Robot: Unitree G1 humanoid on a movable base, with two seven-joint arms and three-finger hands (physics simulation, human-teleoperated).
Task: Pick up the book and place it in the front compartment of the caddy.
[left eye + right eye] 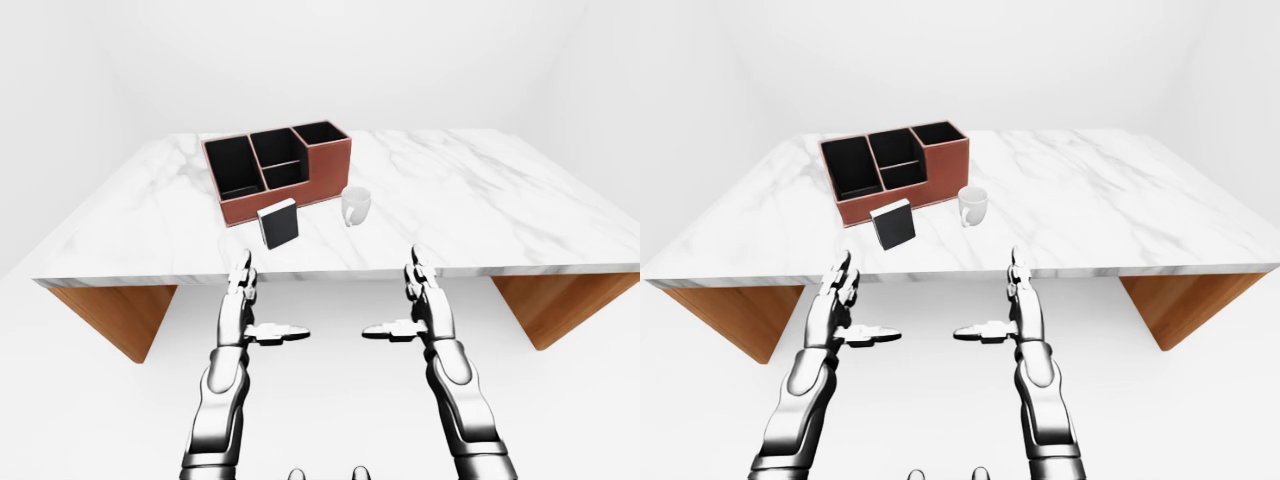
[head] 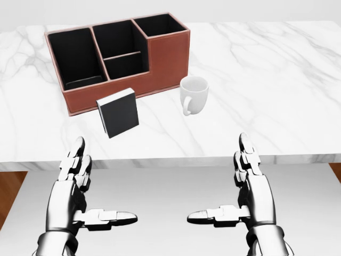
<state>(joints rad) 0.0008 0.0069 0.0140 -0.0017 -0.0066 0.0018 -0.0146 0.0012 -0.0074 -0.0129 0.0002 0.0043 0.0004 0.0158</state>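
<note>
White and black and jointed, the left hand (image 2: 80,186) and the right hand (image 2: 248,184) hover side by side below the tabletop's near edge in the head view, both spread open with fingers pointing up toward the tabletop and thumbs turned inward toward each other; neither holds anything, and neither touches the tabletop.

Beyond them runs the white marble tabletop (image 2: 277,80), with wooden supports showing under its ends in the eye views. Closest to the near edge, left of the middle, stands the book (image 2: 118,112), dark-covered with a pale strip of pages along its top, upright and leaning a little. It is just beside the caddy's near wall, though I cannot tell whether they touch. Right of the book, a white mug (image 2: 193,93) sits upright with its handle toward the near edge.

Farthest is the reddish-brown caddy (image 2: 160,64), set at an angle, its black-lined compartments open upward.
</note>
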